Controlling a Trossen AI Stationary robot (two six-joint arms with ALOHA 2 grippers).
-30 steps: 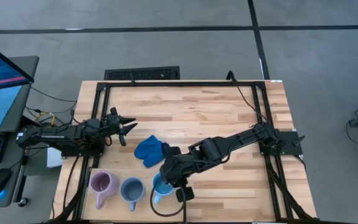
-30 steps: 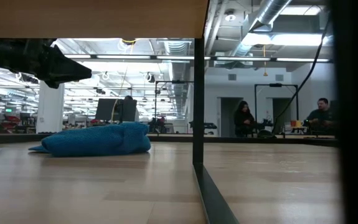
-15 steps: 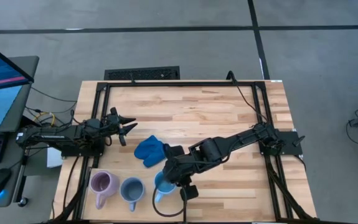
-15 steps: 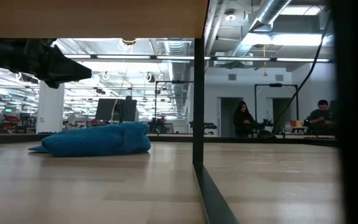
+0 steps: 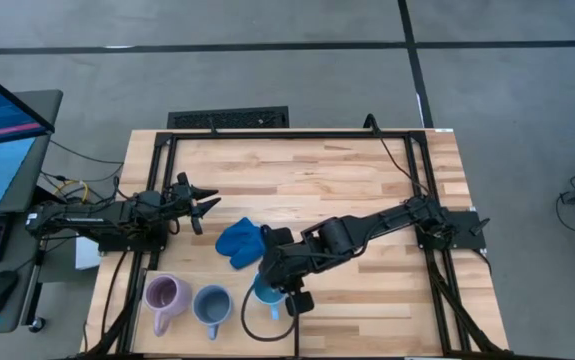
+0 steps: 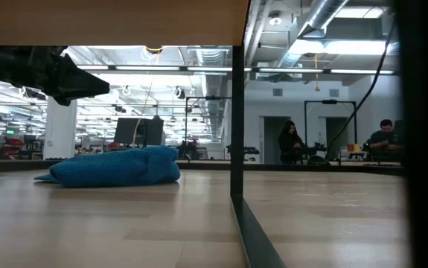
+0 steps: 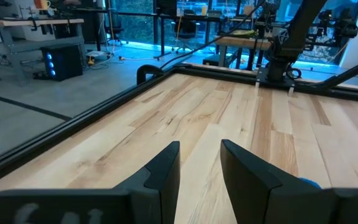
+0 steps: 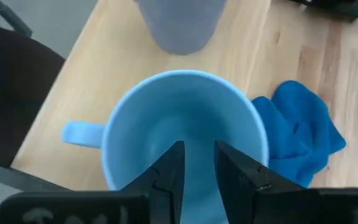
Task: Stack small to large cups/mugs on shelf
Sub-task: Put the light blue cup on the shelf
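The right gripper [image 8: 195, 165] hangs directly over the light blue mug [image 8: 185, 134], its fingers narrow, holding nothing. This mug stands on the shelf [image 5: 322, 312] beside the grey-blue mug [image 5: 212, 304] and lilac mug [image 5: 163, 295], near the cloth [image 5: 239, 241]. The left gripper [image 5: 203, 205] waits apart, fingers slightly open.

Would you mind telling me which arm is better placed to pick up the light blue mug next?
The right. Its tool hangs directly over the light blue mug, fingers nearly together above its opening. The left tool waits apart from the mugs, past the blue cloth.
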